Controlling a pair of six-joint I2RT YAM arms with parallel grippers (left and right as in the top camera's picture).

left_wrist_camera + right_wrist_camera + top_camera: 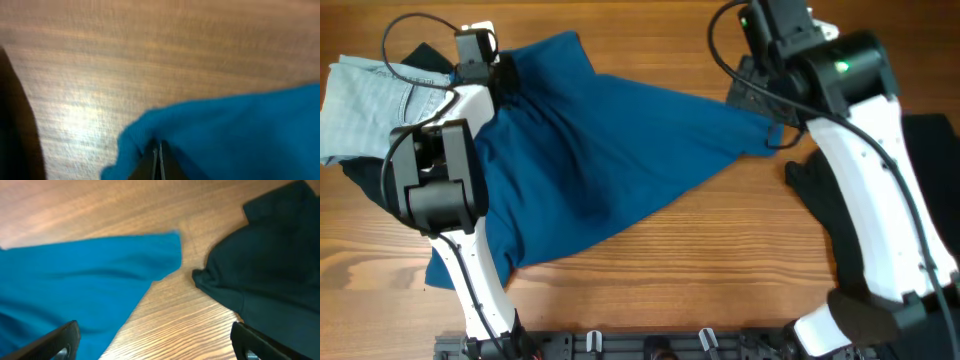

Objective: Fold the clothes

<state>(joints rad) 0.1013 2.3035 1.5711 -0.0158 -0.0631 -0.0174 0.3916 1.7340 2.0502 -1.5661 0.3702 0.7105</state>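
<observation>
Farther from the lens, the left gripper (pixel 157 150) has its fingers pressed together, pinching a fold of the deep-blue shirt (pixel 620 140) near the garment's far left end. Pale-blue jeans (pixel 365 100) lie just to that gripper's left, with black cloth (pixel 360 175) showing at their edge. From the pinch the shirt spreads rightward across the wooden table (pixel 670 270), tapering to a corner just ahead and left of the right gripper (pixel 157 342), whose fingers stand spread wide over the wood. Ahead to its right lies a black garment (pixel 270 270), apart from the shirt.
</observation>
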